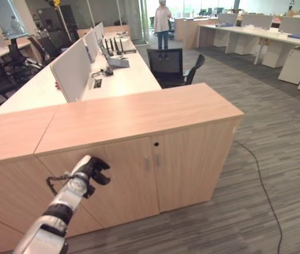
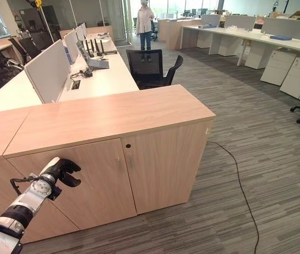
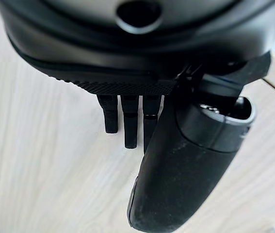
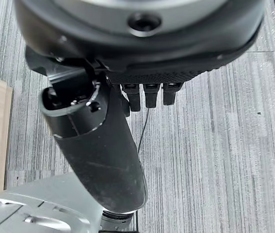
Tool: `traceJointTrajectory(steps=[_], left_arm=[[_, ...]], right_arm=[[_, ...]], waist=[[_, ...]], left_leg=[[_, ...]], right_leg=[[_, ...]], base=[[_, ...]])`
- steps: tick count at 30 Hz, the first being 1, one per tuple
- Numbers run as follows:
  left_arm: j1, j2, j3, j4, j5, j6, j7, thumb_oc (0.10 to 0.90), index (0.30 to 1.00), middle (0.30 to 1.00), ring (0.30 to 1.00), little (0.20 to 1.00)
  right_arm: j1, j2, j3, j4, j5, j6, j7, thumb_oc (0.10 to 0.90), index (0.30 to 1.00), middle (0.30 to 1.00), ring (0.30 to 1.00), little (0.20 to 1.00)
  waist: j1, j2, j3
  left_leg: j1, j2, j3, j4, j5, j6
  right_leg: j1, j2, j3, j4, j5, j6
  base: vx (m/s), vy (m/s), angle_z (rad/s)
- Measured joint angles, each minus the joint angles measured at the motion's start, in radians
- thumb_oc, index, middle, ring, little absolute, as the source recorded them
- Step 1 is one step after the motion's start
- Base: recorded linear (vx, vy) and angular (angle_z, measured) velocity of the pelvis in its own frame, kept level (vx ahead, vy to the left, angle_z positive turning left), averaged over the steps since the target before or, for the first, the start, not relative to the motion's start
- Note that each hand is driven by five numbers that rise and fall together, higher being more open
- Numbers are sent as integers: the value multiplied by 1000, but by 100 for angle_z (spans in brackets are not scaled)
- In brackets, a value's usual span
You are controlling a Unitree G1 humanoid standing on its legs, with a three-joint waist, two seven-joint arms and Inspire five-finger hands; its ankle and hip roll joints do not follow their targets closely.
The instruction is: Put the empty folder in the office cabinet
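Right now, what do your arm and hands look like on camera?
The left arm is silver-grey with black bands and ends in a dark left hand with black fingers. By the wrist cameras, both hands are matte black; the right hand has a thick, scuffed thumb and ribbed palm edge.

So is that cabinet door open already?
No, both doors of the cabinet are flush and closed, and the left robot hand is in front of the left door, holding nothing.
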Motion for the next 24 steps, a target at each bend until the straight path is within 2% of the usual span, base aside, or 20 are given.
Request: traceJointTrajectory(steps=[8, 11, 14, 16, 17, 18, 21, 22, 24], left_arm=[[5, -10, -8, -1, -2, -2, 25, 800, 900, 900, 900, 900], [94, -38, 27, -41, -5, -40, 67, 800, 900, 900, 900, 900], [221, -132, 115, -102, -31, -67, 81, 800, 900, 900, 900, 900], [298, -189, 117, -124, -78, -69, 70, 800, 900, 900, 900, 900], [399, -266, 143, -138, -132, -86, 51, 800, 900, 900, 900, 900], [453, -299, 142, -126, -194, -93, 16, 800, 900, 900, 900, 900], [574, -378, 143, -15, -334, -91, -53, 800, 900, 900, 900, 900], [595, -416, 149, 87, -388, -80, -70, 800, 900, 900, 900, 900], [630, -430, 145, 130, -409, -48, -87, 800, 900, 900, 900, 900]], right_arm=[[1, 25, 17, -1, 12, -1, -3, 800, 900, 900, 900, 900], [2, 30, 20, -4, -3, -1, -4, 800, 900, 900, 900, 900], [6, 39, 17, -3, -3, -1, -6, 800, 900, 900, 900, 900], [9, 44, 17, -5, -3, 0, -5, 800, 900, 900, 900, 900], [10, 45, 10, -3, -3, 0, -8, 800, 900, 900, 900, 900], [9, 45, 10, -1, -3, 1, -8, 800, 900, 900, 900, 900], [4, 45, 9, 1, -3, 0, -14, 800, 900, 900, 900, 900], [5, 45, 6, 5, -3, 0, -13, 800, 900, 900, 900, 900], [-2, 44, 6, 7, -3, 1, -13, 800, 900, 900, 900, 900]], waist=[[1, -2, 1], [2, 4, -2], [1, 10, -5], [9, 11, -5], [8, 13, -5], [8, 14, -4], [13, 14, -4], [24, 14, -4], [45, 9, 0]], left_leg=[[1, -1, 2, 0, 0, -2], [0, 0, 1, 0, -5, -7], [4, -1, 5, 0, -11, -3], [2, -1, 4, 0, -12, -1], [5, -1, 4, 0, -10, 2], [6, -1, 3, 0, -10, 1], [10, 1, 3, 0, -13, 0], [15, 1, -1, 0, -18, 6], [8, 1, -9, 0, -17, 4]], right_leg=[[1, -1, -1, -4, 0, 0], [2, -1, -1, -4, 0, 0], [3, -2, 2, -4, -1, 0], [4, -1, 0, -4, -2, 0], [7, -1, 0, -4, -4, 2], [8, -1, -1, -4, -6, 1], [11, 1, -2, -4, -10, 1], [16, 0, -4, -4, -14, 1], [18, 0, -10, -4, -16, 2]], base=[[0, 0, 0], [10, 17, -5], [3, 5, -1], [-1, 17, 0], [0, 34, 0], [0, 0, 0], [2, -2, 2], [-5, -1, 13], [-21, -5, 16]])
